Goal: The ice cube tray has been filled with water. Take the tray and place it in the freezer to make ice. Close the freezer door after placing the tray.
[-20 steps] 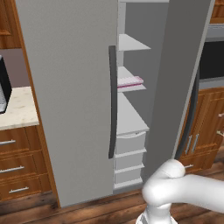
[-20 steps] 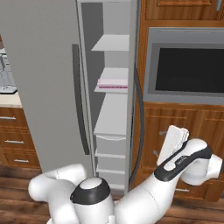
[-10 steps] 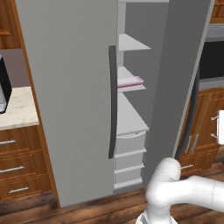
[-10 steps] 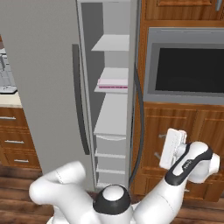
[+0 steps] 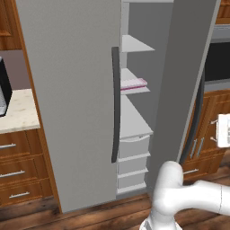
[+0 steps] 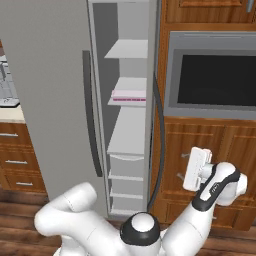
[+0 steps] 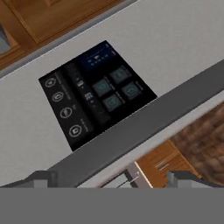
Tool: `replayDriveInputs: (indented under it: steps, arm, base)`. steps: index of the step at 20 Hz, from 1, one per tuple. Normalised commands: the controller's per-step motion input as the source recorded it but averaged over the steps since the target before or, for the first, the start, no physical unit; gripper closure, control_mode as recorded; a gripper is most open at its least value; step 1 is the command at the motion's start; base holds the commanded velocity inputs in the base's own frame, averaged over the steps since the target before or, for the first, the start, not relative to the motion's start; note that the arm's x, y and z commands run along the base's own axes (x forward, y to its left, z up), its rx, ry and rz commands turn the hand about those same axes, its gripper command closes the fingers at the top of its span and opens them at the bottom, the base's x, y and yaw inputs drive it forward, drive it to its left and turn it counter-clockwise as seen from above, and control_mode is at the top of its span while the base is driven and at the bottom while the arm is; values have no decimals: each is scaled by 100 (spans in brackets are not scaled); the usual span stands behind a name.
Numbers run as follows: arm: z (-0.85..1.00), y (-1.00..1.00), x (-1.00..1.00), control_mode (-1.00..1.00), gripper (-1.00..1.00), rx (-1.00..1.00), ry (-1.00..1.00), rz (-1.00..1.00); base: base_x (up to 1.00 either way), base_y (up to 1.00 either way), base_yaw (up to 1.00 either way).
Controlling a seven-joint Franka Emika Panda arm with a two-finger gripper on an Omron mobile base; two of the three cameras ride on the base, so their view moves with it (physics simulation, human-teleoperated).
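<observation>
You are seeing ice cube tray (image 5: pixel 133 83) lying on freezer (image 6: pixel 127 120) shelf; freezer door (image 7: pixel 144 52) standing open, closing left. Gripper (image 6: pixel 195 169) released, grasping nothing, facing door.

The wider plain grey door (image 5: pixel 67 103) of the fridge is taken as landmark. To its left in the left base view, a pale stone tabletop (image 5: pixel 15 117) is seen over wooden drawers (image 5: pixel 20 173) with metal bar handles. To its right in the right base view, a built-in oven (image 6: pixel 212 75) with a dark window is set in wooden cabinets (image 6: pixel 200 145). Below, a dark wooden floor (image 5: pixel 90 218) is seen.
</observation>
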Motion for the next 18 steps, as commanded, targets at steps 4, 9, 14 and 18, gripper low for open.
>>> replayDriveInputs:
  steps: [4,9,14,18]
  arm:
    - [-42,1,38,-100,-100,0,0,0]
    - [-42,7,44,-100,-100,0,0,2]
    - [-32,5,45,-100,-100,0,0,5]
    - [-27,18,41,-100,-100,0,0,5]
  base:
    - [0,0,0]
    - [0,0,0]
    - [0,0,0]
    - [0,0,0]
